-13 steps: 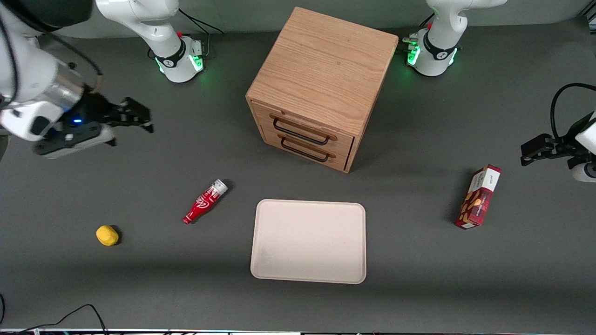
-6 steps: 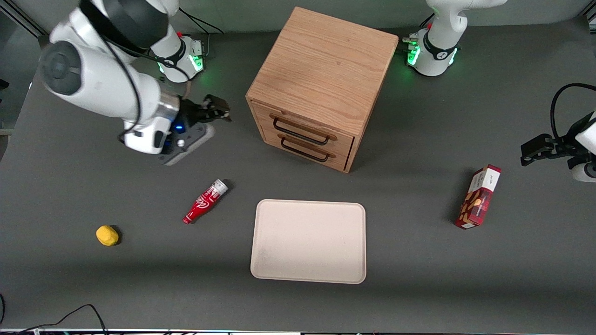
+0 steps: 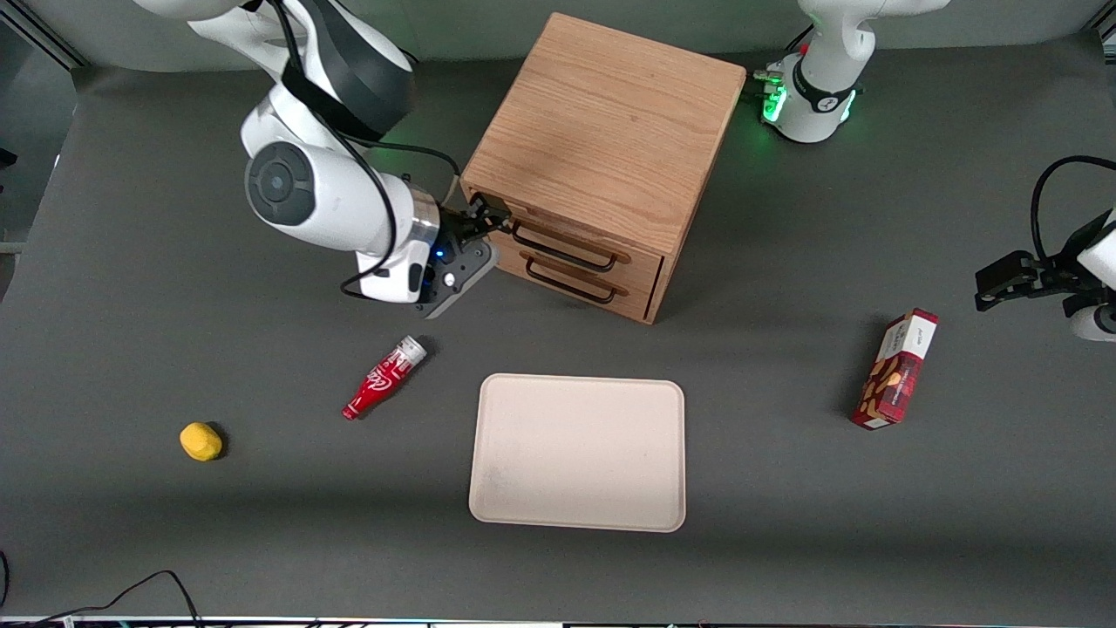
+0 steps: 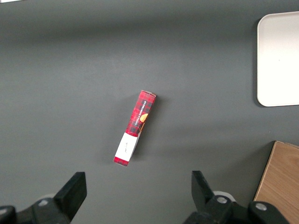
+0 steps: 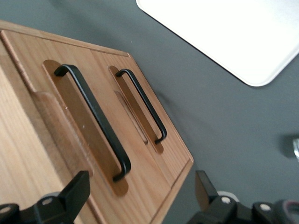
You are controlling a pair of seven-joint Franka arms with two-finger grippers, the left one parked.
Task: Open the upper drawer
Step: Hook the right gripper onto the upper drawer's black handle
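A: Two drawers on the cabinet, both flush with its front. The upper drawer is the top one, with a black handle; the lower drawer sits right under it.

B: Where is the hand?

A: The hand is at the front corner of the cabinet toward the working arm's end, level with the upper drawer and just at the near end of its handle. I can't tell from the front view whether it touches the wood.

B: Released or clenched?

A: Released. In the right wrist view the two fingers stand wide apart with nothing between them, and the upper handle and lower handle lie ahead of them.

B: The rest of the surface?

A: A tray lies nearer the front camera than the cabinet. A red bottle lies on its side beside the tray, toward the working arm's end. A yellow lump sits farther toward that end and a little nearer the camera. A red box is toward the parked arm's end; it also shows in the left wrist view, well apart from the tray corner.
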